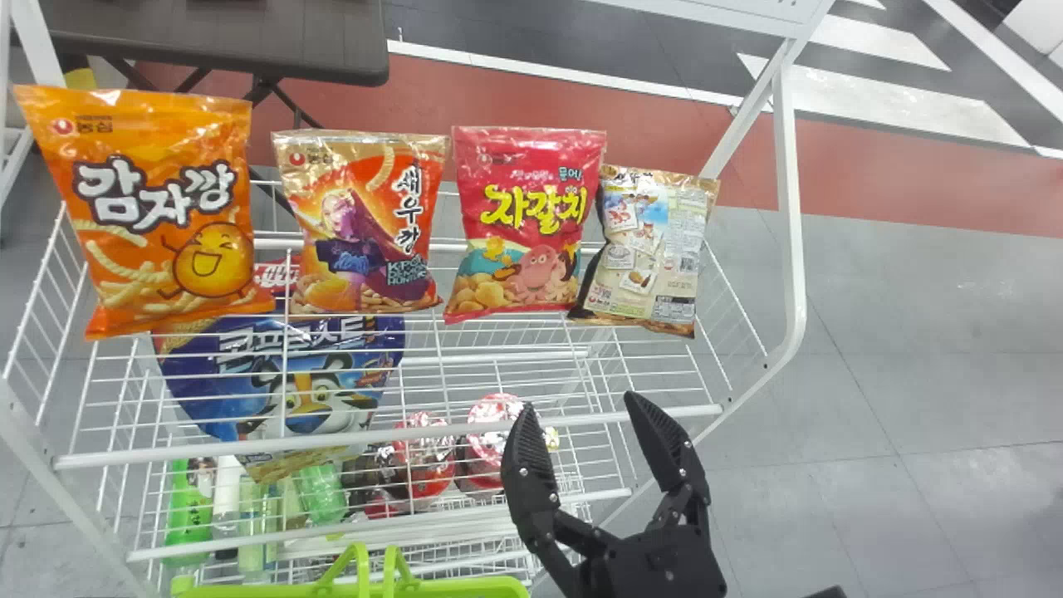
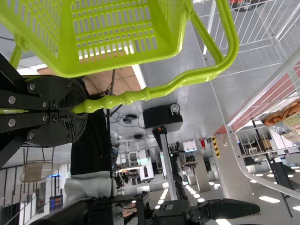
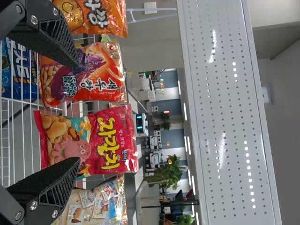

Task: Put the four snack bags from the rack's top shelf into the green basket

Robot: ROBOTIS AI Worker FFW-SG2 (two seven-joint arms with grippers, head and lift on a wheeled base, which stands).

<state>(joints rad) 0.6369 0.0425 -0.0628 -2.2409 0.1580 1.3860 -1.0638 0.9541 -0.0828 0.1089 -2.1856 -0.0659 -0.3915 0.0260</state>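
Note:
Four snack bags stand in a row on the rack's top shelf: an orange bag (image 1: 170,208), an orange-and-gold bag (image 1: 361,224), a pink bag (image 1: 527,224) and a beige bag (image 1: 648,249) at the right. My right gripper (image 1: 594,407) is open, in front of the shelf's front rail below the two right-hand bags. In the right wrist view, the open right gripper (image 3: 77,112) has the pink bag (image 3: 110,140) beyond the space between its fingers. The green basket (image 1: 349,588) is at the bottom edge; in the left wrist view my left gripper (image 2: 75,110) is shut on its handle (image 2: 122,98).
Lower shelves of the white wire rack (image 1: 390,438) hold a blue cereal bag (image 1: 307,382), red cup packs (image 1: 423,457) and green bottles (image 1: 191,515). A dark table (image 1: 216,37) stands behind the rack. A perforated white panel (image 3: 225,112) shows in the right wrist view.

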